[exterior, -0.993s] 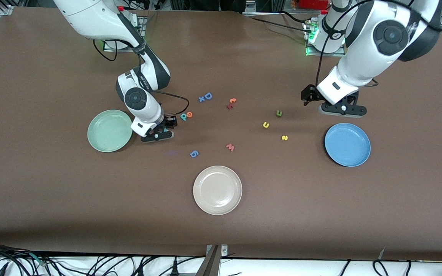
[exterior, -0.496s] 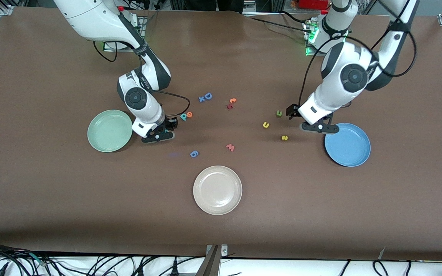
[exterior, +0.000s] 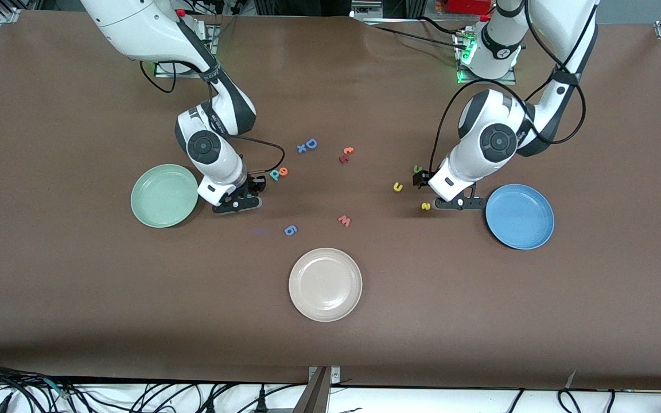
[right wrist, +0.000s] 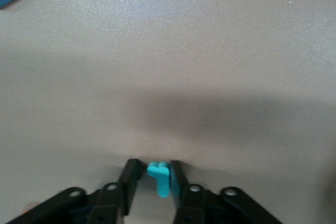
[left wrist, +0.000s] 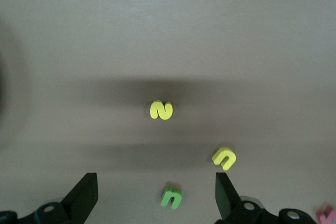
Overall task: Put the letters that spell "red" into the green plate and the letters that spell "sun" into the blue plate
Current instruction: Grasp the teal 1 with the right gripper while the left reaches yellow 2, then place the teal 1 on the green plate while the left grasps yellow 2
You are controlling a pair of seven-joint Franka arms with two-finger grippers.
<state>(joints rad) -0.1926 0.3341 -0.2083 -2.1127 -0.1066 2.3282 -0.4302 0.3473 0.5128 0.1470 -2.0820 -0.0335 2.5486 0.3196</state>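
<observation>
Now changed: the left gripper [exterior: 458, 203] has been brought down from high above the desk to a spot just beside the yellow "s" [exterior: 426, 206]; the right gripper [exterior: 237, 204] has been kept low on the desk [exterior: 78, 298] beside the green plate [exterior: 164, 195].
Right fingers: closed in over the last second and now seen pinching the thin teal "r" [right wrist: 159, 178] between them in the right wrist view.
Left fingers: held spread wide, nothing between them; the yellow "s" [left wrist: 161, 110] is centred ahead of them in the left wrist view.
Meaning for "red": one letter is judged secured and needs only a short carry to the green plate; the teal "d" [exterior: 275, 174] and orange "e" [exterior: 283, 171] lie touching each other, near the right gripper.
Meaning for "sun": no letter is yet in the blue plate; the yellow "u" [exterior: 398, 187] and green "n" [exterior: 417, 169] lie close by, the latter partly hidden by the left arm.
Around: blue "D" [exterior: 310, 144], red "w" [exterior: 344, 220], blue "6" [exterior: 290, 230] and beige plate [exterior: 325, 284] are left out of the task.
In the way: nothing is seen between either gripper and its plate.
</observation>
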